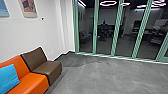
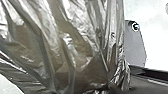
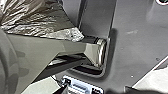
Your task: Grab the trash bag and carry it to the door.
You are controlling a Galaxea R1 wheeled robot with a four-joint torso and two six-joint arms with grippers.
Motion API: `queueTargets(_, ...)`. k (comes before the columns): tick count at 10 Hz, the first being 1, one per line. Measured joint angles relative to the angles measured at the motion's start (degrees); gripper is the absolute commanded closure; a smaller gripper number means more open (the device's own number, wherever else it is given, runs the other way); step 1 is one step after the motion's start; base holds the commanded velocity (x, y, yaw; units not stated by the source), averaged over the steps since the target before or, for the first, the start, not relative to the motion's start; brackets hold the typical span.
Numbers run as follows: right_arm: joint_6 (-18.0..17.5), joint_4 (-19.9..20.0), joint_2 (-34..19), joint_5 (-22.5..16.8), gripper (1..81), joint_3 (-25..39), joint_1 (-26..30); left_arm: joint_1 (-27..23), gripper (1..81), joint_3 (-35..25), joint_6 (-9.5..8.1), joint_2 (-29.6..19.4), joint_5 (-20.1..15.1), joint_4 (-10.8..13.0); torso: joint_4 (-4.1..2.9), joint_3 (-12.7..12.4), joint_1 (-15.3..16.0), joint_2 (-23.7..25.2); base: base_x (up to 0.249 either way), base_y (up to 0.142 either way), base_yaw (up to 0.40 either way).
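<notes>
The trash bag [image 2: 75,50], silvery-grey and glossy with brownish patches showing through, looms large before the camera in the left wrist view. Its long folds draw together low down, close to a dark robot part. In the right wrist view, crinkled plastic of the bag [image 3: 37,20] appears beside a pale jointed bar of the robot and narrows to a bright, bunched tip by the bar. What grips the bag is hidden. The door named in the task cannot be told for certain among the green-framed glass panels [image 1: 105,37] in the head view.
An orange seat [image 1: 35,83] with a blue cushion [image 1: 8,77] and a brown seat [image 1: 48,68] stand along the white wall on the left. Grey floor [image 1: 107,77] runs up to the glass panels. Desks and chairs show behind the glass.
</notes>
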State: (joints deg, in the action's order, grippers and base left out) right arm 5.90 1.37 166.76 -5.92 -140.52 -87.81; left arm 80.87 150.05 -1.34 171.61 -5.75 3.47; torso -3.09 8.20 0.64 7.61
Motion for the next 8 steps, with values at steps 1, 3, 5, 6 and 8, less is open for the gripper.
queueTargets(1, 0.0, 0.0, -0.05, 0.09, 1.0, -0.07, 0.02, 0.0, 81.1, 0.0, -0.02, -0.02, 0.0, 0.0, 0.0, 0.0, 0.0, 0.0, 0.0, 0.0, -0.343)
queueTargets(3, 0.0, 0.0, -0.02, 0.04, 1.0, -0.09, 0.0, -0.09, 81.1, 0.0, -0.02, 0.02, 0.0, 0.02, 0.0, 0.0, 0.0, 0.0, 0.0, 0.0, -0.344)
queueTargets(5, 0.0, 0.0, -0.05, 0.12, 1.0, -0.11, 0.02, -0.06, 81.1, 0.02, -0.02, 0.12, -0.06, 0.02, 0.0, 0.0, 0.0, 0.0, 0.0, 0.0, -0.344)
queueTargets(6, 0.0, -0.02, -0.05, 0.09, 1.0, -0.09, 0.0, -0.11, 81.1, 0.02, -0.02, 0.12, 0.0, 0.02, 0.0, 0.0, 0.0, 0.0, 0.0, 0.0, -0.345)
queueTargets(8, 0.0, -0.07, -0.02, 0.11, 1.0, -0.11, 0.0, -0.11, 81.1, 0.02, -0.02, 0.11, 0.0, 0.02, 0.0, 0.0, 0.0, 0.0, 0.0, 0.0, -0.344)
